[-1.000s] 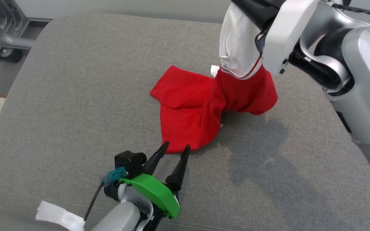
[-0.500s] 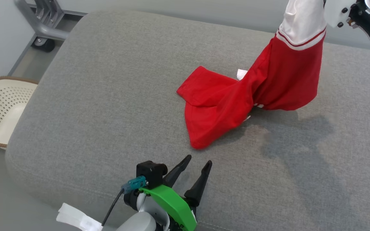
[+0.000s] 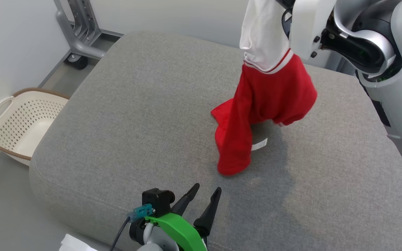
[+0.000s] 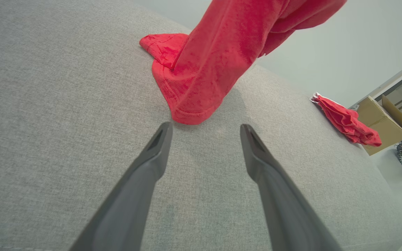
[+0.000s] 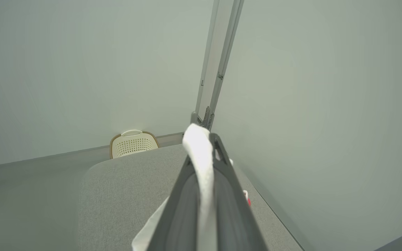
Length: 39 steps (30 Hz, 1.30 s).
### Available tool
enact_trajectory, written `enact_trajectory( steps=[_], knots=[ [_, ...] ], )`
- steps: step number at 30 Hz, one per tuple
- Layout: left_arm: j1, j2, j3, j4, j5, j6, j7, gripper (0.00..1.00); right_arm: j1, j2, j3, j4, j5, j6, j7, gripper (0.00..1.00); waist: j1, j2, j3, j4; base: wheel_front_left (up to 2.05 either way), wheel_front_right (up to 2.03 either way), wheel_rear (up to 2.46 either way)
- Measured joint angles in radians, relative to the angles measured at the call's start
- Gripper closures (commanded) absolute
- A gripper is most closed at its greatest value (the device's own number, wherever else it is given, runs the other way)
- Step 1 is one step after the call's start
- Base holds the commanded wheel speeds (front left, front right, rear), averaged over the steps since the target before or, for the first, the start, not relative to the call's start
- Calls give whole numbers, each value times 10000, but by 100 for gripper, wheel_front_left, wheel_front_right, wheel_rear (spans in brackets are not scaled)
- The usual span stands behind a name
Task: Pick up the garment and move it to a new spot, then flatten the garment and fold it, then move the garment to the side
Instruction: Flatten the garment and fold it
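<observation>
Grey cushion (image 3: 134, 115) fabric is spreading wide and bare across the head view, its rounded left and near edges lying free and most of its top offering open room. Off the cushion's left edge a perforated cream basket (image 3: 23, 122) is sitting on the floor. Beyond the cushion's far left corner a grey metal frame (image 3: 79, 35) on a caster is standing. The garment (image 3: 270, 94), red with a white, red-striped upper part, is hanging over the cushion's far right part from the right arm (image 3: 361, 52). Its lowest red fold is touching the cushion, with a white label (image 3: 259, 144) lying beside it. The left gripper (image 3: 207, 189) is poised over the cushion's near edge, fingers spread wide and holding nothing.

Through the left wrist view, those open fingers are pointing at the garment's hem, which is resting on the cushion just ahead of the tips. At the cushion's edge to that view's right another red cloth (image 4: 347, 120) is lying, and a cardboard box (image 4: 382, 129) is standing beyond it.

Through the right wrist view, the right gripper (image 5: 204, 137) is clamping tight on the garment's white fabric high above the cushion, with pale walls standing behind.
</observation>
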Motion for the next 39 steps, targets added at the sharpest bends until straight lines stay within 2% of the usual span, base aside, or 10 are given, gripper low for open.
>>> enact_trajectory(
  steps=[6, 11, 15, 21, 24, 28, 33, 39],
  knots=[
    [128, 4, -12, 27, 0, 104, 0, 0, -133, 178, -67, -825, 259, 4, 291, 100, 0, 0, -442, -100, 0, 0, 0],
    [221, 8, -15, -52, 2, 190, 0, 0, -566, 301, -510, -1323, 357, -460, 516, 100, 0, 0, -535, -289, 0, 0, 0],
    [225, 10, -13, -100, 4, 265, 0, 0, -439, 190, -669, -1095, 376, -895, 836, 100, 0, 0, -450, -385, 0, 0, 0],
    [225, 15, -81, -222, 35, 268, 4, 0, 1319, -639, -901, -58, 247, -1674, 1149, 100, 0, 0, -212, -505, 0, 0, 0],
    [225, 21, -121, -278, 40, 278, 25, 0, 2297, -1260, -1151, 428, -71, -1923, 1145, 100, 0, 0, -54, -553, 0, 0, 0],
    [225, 96, -125, -330, 50, 280, 105, 0, 3372, -1730, -1400, 836, -336, -2002, 995, 100, 0, 0, 148, -650, 0, 0, 0],
    [225, 290, -128, -397, -29, 253, 359, 0, 4169, -1944, -1718, 1041, -468, -2023, 573, 100, 0, 0, 301, -842, 0, 0, 0],
    [221, 435, -142, -802, -307, -10, 633, 0, 5151, -2330, -2157, 1390, -932, -2094, -226, 100, 0, 0, 459, -1271, 0, 0, 0]
  ],
)
